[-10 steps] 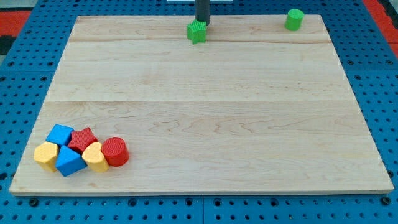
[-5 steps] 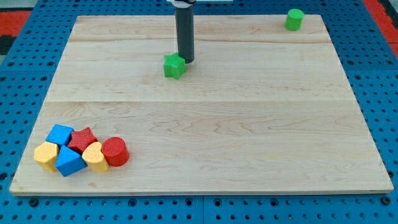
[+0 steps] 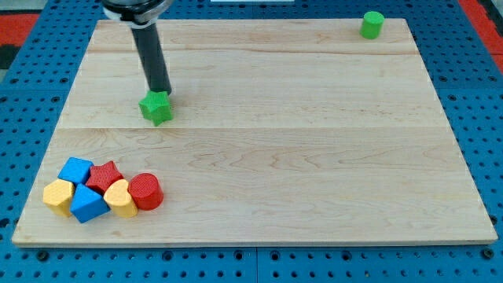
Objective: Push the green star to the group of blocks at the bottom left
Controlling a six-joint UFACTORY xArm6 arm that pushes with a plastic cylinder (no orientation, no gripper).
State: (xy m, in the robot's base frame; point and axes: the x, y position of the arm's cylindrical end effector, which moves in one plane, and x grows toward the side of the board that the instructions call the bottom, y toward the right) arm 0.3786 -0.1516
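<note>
The green star [image 3: 156, 108] lies on the wooden board [image 3: 314, 157] in its left half, above the middle. My tip [image 3: 163, 92] touches the star's upper right side, the rod slanting up to the view's top left. The group at the bottom left holds a blue cube [image 3: 75, 170], a red star [image 3: 104, 176], a yellow block [image 3: 57, 196], a second blue block [image 3: 87, 203], a yellow heart [image 3: 120, 197] and a red cylinder [image 3: 145, 192]. The star is well above this group.
A green cylinder [image 3: 372, 24] stands at the board's top right corner. Blue pegboard [image 3: 23, 118] surrounds the board.
My tip has pushed the green star from the board's top middle down and to the left, closer to the bottom-left group. The other blocks have not moved.
</note>
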